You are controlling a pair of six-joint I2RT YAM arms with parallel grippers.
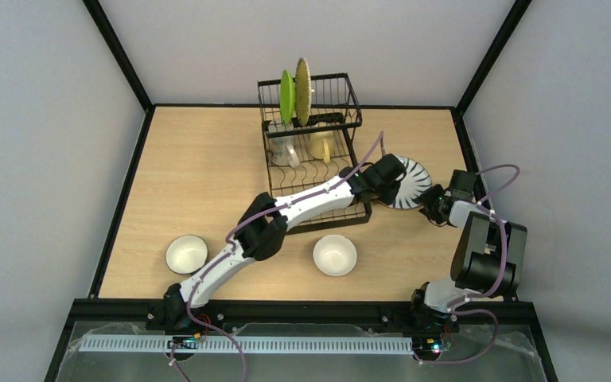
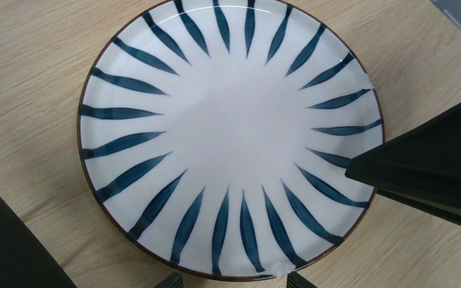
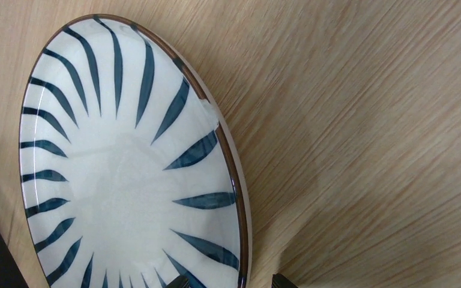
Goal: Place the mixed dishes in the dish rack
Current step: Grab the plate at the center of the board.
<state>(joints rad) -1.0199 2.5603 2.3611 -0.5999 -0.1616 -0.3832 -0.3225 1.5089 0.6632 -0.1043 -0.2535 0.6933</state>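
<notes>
Slippage is the likeliest trouble. The blue-striped white plate [image 2: 228, 138] lies on the table [image 1: 199, 167] just right of the dish rack [image 1: 352, 89], glazed and shallow, with both arms crowding it at once. The left gripper [image 2: 233, 281] hangs over it with jaws spread wide, holding nothing, and the plate's near rim sits between its tips. The right gripper [image 3: 228, 281] has a tip on each side of the plate's right-hand rim; I cannot tell whether those jaws pinch the rim or merely straddle it. If the left jaws close while the other finger covers the same edge, the two could knock together, or the plate could skate across the wood into the rack's lower tray. A hold on so thin an edge could also let the plate swing and drop. Only the very tips of each gripper show in the wrist views. From above, the left arm hides part of the plate and tray. Whether the plate's right side is raised off the wood is unclear.
</notes>
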